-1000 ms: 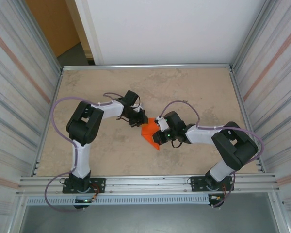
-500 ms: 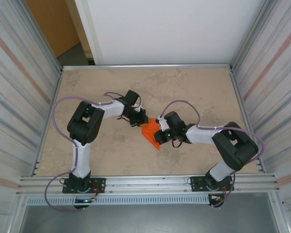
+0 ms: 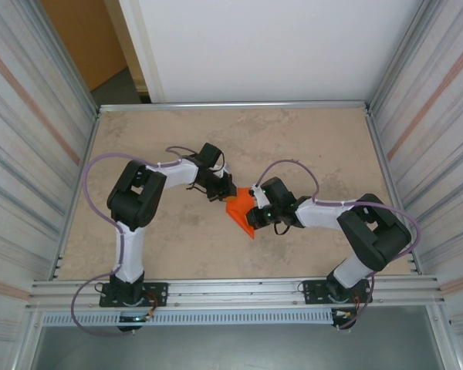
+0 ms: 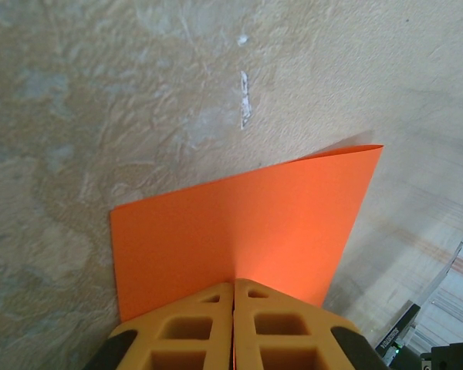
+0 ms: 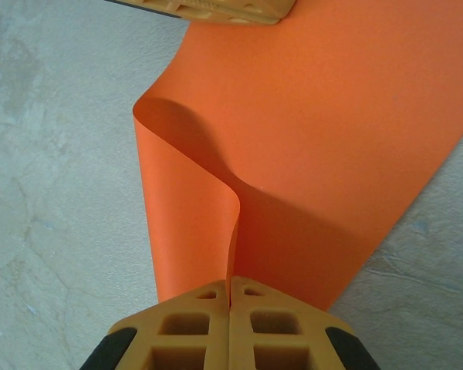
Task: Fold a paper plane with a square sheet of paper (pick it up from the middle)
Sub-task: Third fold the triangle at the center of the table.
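Observation:
The square sheet of paper (image 3: pixel 238 210) is bright orange and sits mid-table, held between both arms. My left gripper (image 3: pixel 226 193) is shut on its far-left edge. In the left wrist view the shut jaws (image 4: pixel 234 282) pinch the sheet (image 4: pixel 247 216), which spreads flat beyond them with a faint centre crease. My right gripper (image 3: pixel 251 211) is shut on the near-right edge. In the right wrist view its jaws (image 5: pixel 230 280) clamp a curled fold of the sheet (image 5: pixel 332 131), and the left gripper's fingers (image 5: pixel 216 8) show at the top. The paper plane is still being folded from the sheet.
The beige mottled table (image 3: pixel 309 146) is ringed by an aluminium frame rail (image 3: pixel 231 105) and ribbed side walls (image 3: pixel 428 116). A small white scuff (image 4: pixel 245 99) marks the surface beyond the sheet. Purple cables (image 3: pixel 100 166) loop off both arms.

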Robot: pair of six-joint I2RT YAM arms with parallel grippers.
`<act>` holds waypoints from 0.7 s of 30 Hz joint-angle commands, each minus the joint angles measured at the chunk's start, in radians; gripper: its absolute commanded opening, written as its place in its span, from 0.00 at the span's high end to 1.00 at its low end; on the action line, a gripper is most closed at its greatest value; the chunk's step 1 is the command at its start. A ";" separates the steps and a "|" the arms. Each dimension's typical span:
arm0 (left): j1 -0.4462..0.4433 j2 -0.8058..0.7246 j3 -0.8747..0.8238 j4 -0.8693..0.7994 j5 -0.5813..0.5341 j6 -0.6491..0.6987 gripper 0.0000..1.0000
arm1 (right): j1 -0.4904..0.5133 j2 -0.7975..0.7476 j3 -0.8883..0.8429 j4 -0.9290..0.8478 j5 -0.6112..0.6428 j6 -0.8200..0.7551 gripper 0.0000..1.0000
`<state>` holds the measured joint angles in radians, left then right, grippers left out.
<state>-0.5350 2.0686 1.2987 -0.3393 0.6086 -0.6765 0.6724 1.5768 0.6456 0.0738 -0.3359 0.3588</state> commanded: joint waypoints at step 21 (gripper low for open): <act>-0.016 0.053 -0.004 -0.067 -0.046 -0.001 0.93 | 0.001 0.032 0.034 -0.052 0.047 0.016 1.00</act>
<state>-0.5385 2.0705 1.3018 -0.3401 0.6086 -0.6765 0.6727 1.5913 0.6582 0.0502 -0.3065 0.3592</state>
